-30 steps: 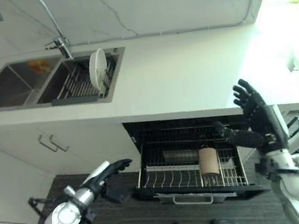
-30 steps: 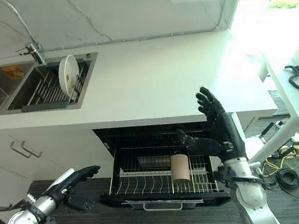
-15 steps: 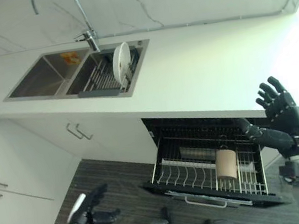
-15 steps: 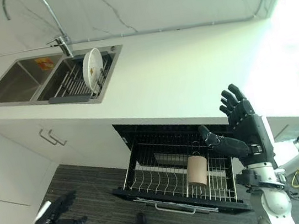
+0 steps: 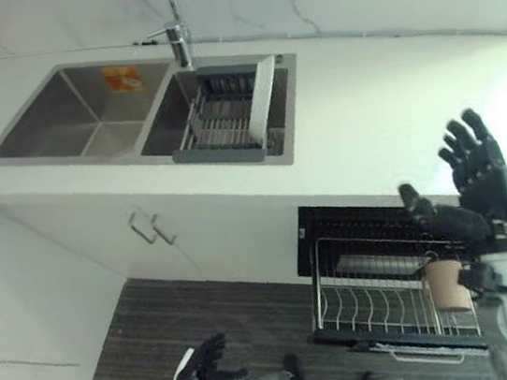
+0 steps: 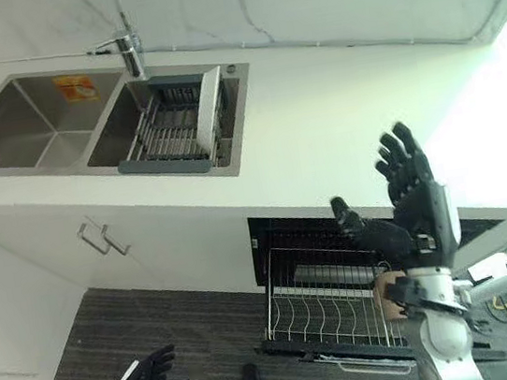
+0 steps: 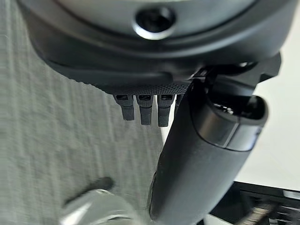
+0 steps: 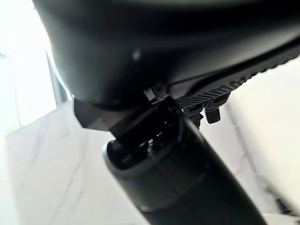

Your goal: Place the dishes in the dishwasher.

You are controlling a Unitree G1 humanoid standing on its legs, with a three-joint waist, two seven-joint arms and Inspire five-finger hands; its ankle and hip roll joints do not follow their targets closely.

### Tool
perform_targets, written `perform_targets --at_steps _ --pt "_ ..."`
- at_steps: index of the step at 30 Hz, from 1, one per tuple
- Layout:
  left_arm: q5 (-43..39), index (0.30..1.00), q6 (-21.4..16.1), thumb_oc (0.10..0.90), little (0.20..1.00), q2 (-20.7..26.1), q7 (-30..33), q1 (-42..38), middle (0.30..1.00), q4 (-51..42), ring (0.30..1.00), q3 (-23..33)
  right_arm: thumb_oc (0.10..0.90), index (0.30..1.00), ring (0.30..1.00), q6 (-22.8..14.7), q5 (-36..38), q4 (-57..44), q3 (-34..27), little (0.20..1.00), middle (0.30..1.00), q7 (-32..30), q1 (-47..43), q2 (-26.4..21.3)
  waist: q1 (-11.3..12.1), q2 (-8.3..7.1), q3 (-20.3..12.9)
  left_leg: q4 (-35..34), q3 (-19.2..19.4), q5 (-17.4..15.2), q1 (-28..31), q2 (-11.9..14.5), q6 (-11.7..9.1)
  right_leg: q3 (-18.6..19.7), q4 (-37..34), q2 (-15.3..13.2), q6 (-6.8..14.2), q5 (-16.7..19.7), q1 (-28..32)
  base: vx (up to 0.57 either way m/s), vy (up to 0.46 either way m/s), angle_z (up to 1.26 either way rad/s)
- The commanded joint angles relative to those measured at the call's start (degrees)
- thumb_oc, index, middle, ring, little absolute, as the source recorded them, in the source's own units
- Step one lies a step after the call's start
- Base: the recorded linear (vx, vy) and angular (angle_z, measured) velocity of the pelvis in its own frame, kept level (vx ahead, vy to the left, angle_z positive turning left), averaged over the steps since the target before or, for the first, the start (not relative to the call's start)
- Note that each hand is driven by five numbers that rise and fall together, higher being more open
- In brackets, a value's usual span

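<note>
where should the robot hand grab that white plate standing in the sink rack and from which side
Grip the white plate by its upper rim, coming from above. It stands on edge, leaning in the dish rack at the rack's right end, so only the top edge is free; the sink wall crowds its right side. Pinching thumb against fingers should suit best.

Bright daylight glares from the right; wrist views blur close up.

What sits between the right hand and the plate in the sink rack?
Nothing visible: only bare counter lies between the raised right hand and the plate, which leans upright in the rack.
</note>
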Motion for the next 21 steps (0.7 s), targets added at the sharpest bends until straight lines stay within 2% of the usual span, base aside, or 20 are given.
perform_targets --at_steps 1,4,5,7,9,11,13,14,15,16,17,19,20,21 --pt "-1.6 0.900 -4.1 0.800 0.900 -0.1 2.8 -1.0 0.900 -1.7 0.900 0.8 0.800 0.900 0.900 -5.2 -1.5 -1.6 -3.0 0.900 0.900 -1.7 -2.7 -3.1 1.1 1.21 -2.9 2.9 -7.2 -8.4 2.4 1.1 -2.7 0.0 2.7 5.6 1.5 -6.0 2.3 -0.03 0.024 -0.57" --pt "-4.2 0.900 -3.9 0.800 0.900 -2.6 2.6 -2.1 0.900 2.9 0.900 0.8 0.800 0.900 0.900 -5.4 -1.6 -1.7 -2.4 0.900 0.900 -2.9 -3.3 -3.9 0.3 0.36 -2.6 2.9 -6.6 -8.5 2.5 0.5 -3.1 0.4 1.1 9.6 -0.2 -7.2 2.2 0.00 0.003 -0.27" --pt "-4.0 0.900 -4.7 0.800 0.900 -3.9 3.2 -2.2 0.900 5.1 0.900 1.0 0.800 0.900 0.900 -5.9 -0.9 -1.2 -2.5 0.900 0.900 -2.1 -3.6 -4.2 0.1 -0.76 -2.2 2.9 -5.7 -8.4 2.9 -0.6 -3.5 0.5 1.1 10.9 -0.7 -8.2 1.7 0.02 -0.011 -0.33" --pt "-2.7 0.900 -5.7 0.800 0.900 -4.6 3.8 -2.1 0.900 6.1 0.900 1.2 0.800 0.900 0.900 -6.3 -0.4 -1.0 -2.9 0.900 0.900 -1.1 -3.9 -4.5 0.0 -1.33 -2.2 2.9 -4.7 -8.0 2.7 -1.0 -3.8 0.0 1.1 11.1 -0.9 -7.9 0.9 0.03 -0.019 -0.37" --pt "-2.3 0.900 -5.2 0.800 0.900 -5.0 3.8 -2.3 0.900 6.0 0.900 1.2 0.800 0.900 0.900 -6.7 -1.2 -1.1 -3.1 0.900 0.900 -0.8 -4.3 -5.0 0.0 -1.30 -1.8 2.9 -3.8 -7.8 3.0 -0.6 -4.0 -0.2 1.1 10.8 -1.6 -9.4 1.0 0.03 -0.057 -0.35" --pt "-2.7 0.900 -4.9 0.800 0.900 -5.1 3.5 -2.7 0.900 6.6 0.900 1.1 0.800 0.900 0.900 -6.3 -1.0 -1.5 -4.0 0.900 0.900 -0.4 -3.7 -5.3 -0.6 -1.71 -1.6 2.9 -4.1 -7.4 3.2 -1.2 -4.3 1.5 1.1 11.2 -2.3 -10.5 0.3 0.06 -0.085 -0.47" --pt "-4.1 0.900 -3.9 0.800 0.900 -5.5 3.3 -2.6 0.900 6.8 0.900 1.7 0.800 0.900 0.900 -6.1 0.0 -1.7 -4.0 0.900 0.900 0.5 -3.8 -5.6 -0.4 -2.73 -1.7 2.9 -3.5 -7.4 4.7 -2.2 -4.5 1.2 1.1 9.7 -2.7 -10.8 0.2 0.11 -0.109 -0.38" --pt "-5.1 0.900 -4.0 0.800 0.900 -6.1 2.8 -2.5 0.900 7.9 0.900 2.3 0.800 0.900 0.900 -6.4 -0.4 -1.8 -4.5 0.900 0.900 1.0 -3.7 -6.1 -0.3 -4.45 -1.3 2.9 -3.2 -7.0 6.9 -4.0 -4.7 2.7 1.1 7.9 -2.9 -10.4 0.3 0.15 -0.118 -0.21" --pt "-5.9 0.900 -3.7 0.800 0.900 -6.4 2.8 -2.4 0.900 8.2 0.900 2.5 0.800 0.900 0.900 -6.2 -0.4 -1.8 -4.8 0.900 0.900 1.8 -3.6 -6.2 0.0 -5.36 -0.6 7.0 -2.4 -5.8 6.0 -3.7 -5.5 2.6 1.1 6.8 -3.4 -10.3 1.0 0.17 -0.115 -0.46" --pt "-6.2 0.900 -2.7 0.800 0.900 -6.9 1.9 -2.3 0.900 9.0 0.900 2.7 0.800 0.900 0.900 -5.5 0.5 -1.2 -5.2 0.900 0.900 3.7 -3.6 -6.3 0.5 -5.74 0.5 14.3 -3.7 -4.3 2.0 -2.6 -6.5 3.2 1.1 6.7 -4.0 -9.7 1.6 0.10 -0.049 -0.45" --pt "-6.1 0.900 -2.4 0.800 0.900 -7.0 1.4 -2.3 0.900 9.1 0.900 2.9 0.800 0.900 0.900 -5.1 0.4 -1.1 -5.1 0.900 0.900 4.2 -3.8 -6.3 0.6 -5.67 0.6 14.1 -4.2 -4.2 1.7 -2.5 -6.5 3.6 1.1 6.9 -4.0 -9.6 1.7 0.14 0.051 -0.10" --pt "-6.6 0.900 -1.8 0.800 0.900 -8.0 -1.1 -1.9 0.900 9.8 0.900 3.9 0.800 0.900 0.900 -3.4 -1.0 -0.7 -3.8 0.900 0.900 6.3 -5.3 -5.9 1.5 -5.10 0.6 7.2 -7.1 -3.7 3.1 -2.4 -6.1 5.5 1.1 7.8 -3.7 -10.0 2.1 0.13 0.136 0.02" --pt "-6.9 0.900 -1.7 0.800 0.900 -8.4 -1.7 -1.9 0.900 10.2 0.900 4.0 0.800 0.900 0.900 -2.9 -1.7 -1.0 -3.5 0.900 0.900 6.8 -5.8 -5.8 1.6 -4.93 0.3 3.6 -7.7 -2.3 3.5 -2.0 -6.5 5.9 1.1 7.9 -3.5 -10.2 1.8 0.10 0.212 -0.32" --pt "-7.8 0.900 -1.7 0.800 0.900 -9.1 -2.3 -1.9 0.900 11.4 0.900 4.1 0.800 0.900 0.900 -2.1 -2.1 -1.7 -2.8 0.900 0.900 7.8 -6.5 -5.9 1.7 -3.94 0.3 2.9 -9.0 -1.3 1.9 0.0 -7.7 6.3 1.1 8.5 -3.5 -11.0 2.3 0.10 0.245 -0.30"
